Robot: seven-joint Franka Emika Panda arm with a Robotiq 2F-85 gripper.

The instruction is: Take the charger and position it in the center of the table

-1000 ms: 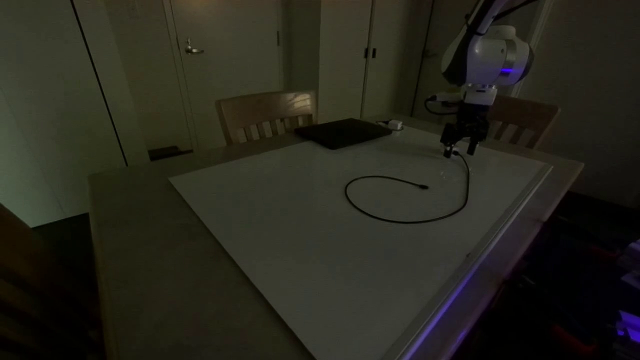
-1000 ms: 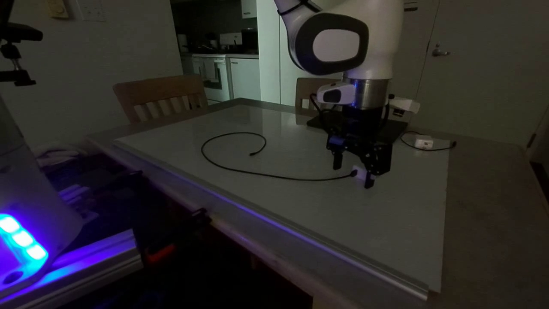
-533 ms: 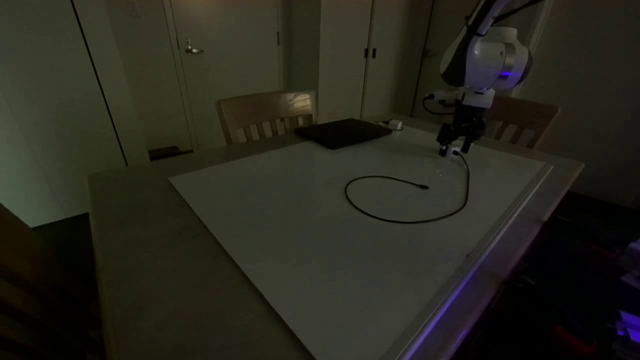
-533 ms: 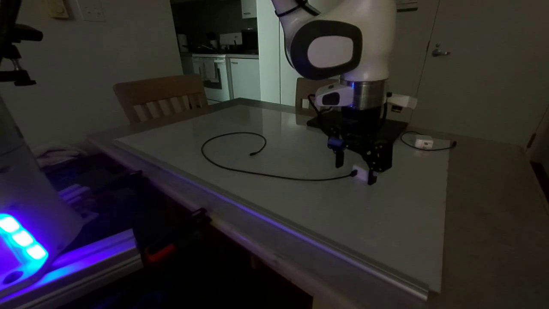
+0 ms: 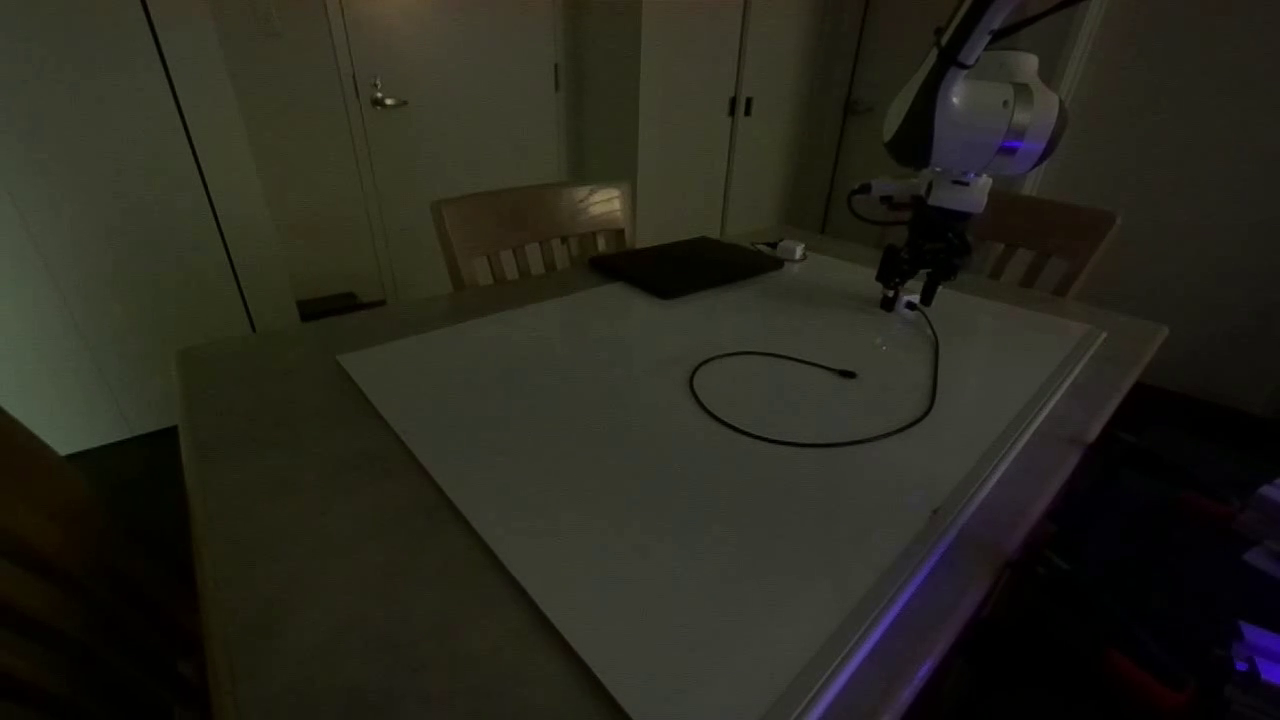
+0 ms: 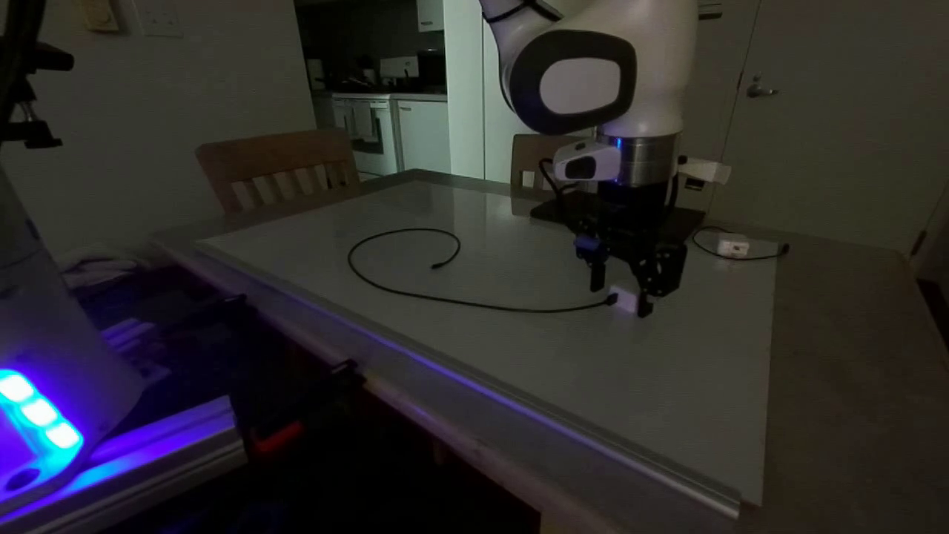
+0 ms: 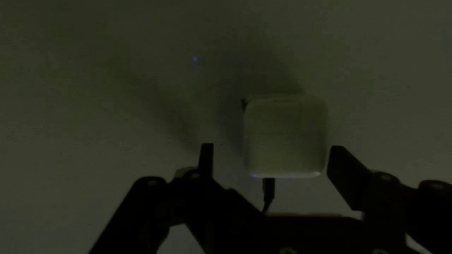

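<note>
wrist view shows the fingers [image 7: 348, 178] apart, one just beside the charger [image 7: 286, 137], so they should centre before closing.

We see smooth plastic in the small whitish rounded-square charger plug [image 7: 285, 137] and a rubbery finish on its long thin black cable [image 5: 815, 444]. To us, the large pale rectangular tabletop [image 5: 600, 480] looks smooth and faintly glossy, the long silvery strip [image 6: 667, 475] metallic, the brown slatted wooden chair [image 5: 540, 218] polished, the flat dark rectangular pad [image 5: 690, 266] matt.
</note>
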